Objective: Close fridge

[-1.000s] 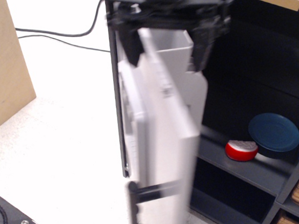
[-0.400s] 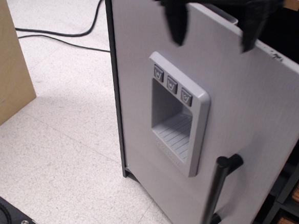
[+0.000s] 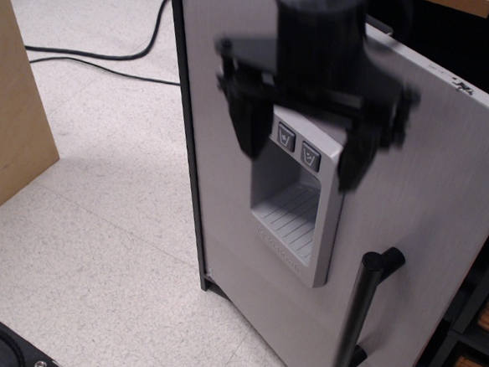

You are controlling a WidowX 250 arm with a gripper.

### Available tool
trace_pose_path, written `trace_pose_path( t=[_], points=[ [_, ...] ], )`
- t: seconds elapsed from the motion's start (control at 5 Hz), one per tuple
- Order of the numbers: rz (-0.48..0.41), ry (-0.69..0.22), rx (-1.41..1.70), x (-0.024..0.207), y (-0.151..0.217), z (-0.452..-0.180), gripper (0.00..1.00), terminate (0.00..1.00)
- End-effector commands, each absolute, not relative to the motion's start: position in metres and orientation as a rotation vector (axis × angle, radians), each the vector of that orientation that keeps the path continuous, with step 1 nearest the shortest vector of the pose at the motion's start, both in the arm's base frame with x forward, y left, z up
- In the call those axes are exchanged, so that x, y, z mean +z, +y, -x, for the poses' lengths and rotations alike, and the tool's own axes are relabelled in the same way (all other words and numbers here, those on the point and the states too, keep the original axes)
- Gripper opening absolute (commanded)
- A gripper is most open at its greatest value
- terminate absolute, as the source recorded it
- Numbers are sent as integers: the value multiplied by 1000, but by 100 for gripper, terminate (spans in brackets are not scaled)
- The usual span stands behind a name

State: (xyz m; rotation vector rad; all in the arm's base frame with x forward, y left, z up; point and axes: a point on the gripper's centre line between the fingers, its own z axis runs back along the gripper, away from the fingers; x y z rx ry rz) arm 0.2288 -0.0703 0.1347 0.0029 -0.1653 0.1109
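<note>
Plywood panel (image 3: 10, 108) stands at the left edge, and a black cable (image 3: 94, 55) runs across the speckled floor (image 3: 97, 249) behind it. Right of these, the fridge (image 3: 445, 197) fills the frame, its brushed silver-grey door swung nearly shut, with a gap still open along its right side, where dark shelving shows. A moment ago the door sat at almost the same angle; a second ago it stood edge-on, with the shelves and their contents in view. The end effector (image 3: 301, 150), then at the top edge above the door, now hangs lower in front of the dispenser panel (image 3: 298, 196), covering its leftmost button. Its two black fingers (image 3: 249, 121) are spread wide, holding nothing, one each side of the panel's top. The black bar handle (image 3: 361, 318) stands low on the right.
</note>
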Motion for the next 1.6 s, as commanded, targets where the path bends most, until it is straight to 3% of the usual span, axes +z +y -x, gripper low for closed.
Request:
trace_pose_path(
  t=[0.0,0.4,1.0,1.4],
  points=[
    [41,-259,43,115,-93,-262,100,0],
    [93,-328,35,111,-104,-300,100,0],
    [70,-432,70,102,-110,-348,100,0],
    [50,-481,84,100,-109,-360,100,0]
  ],
)
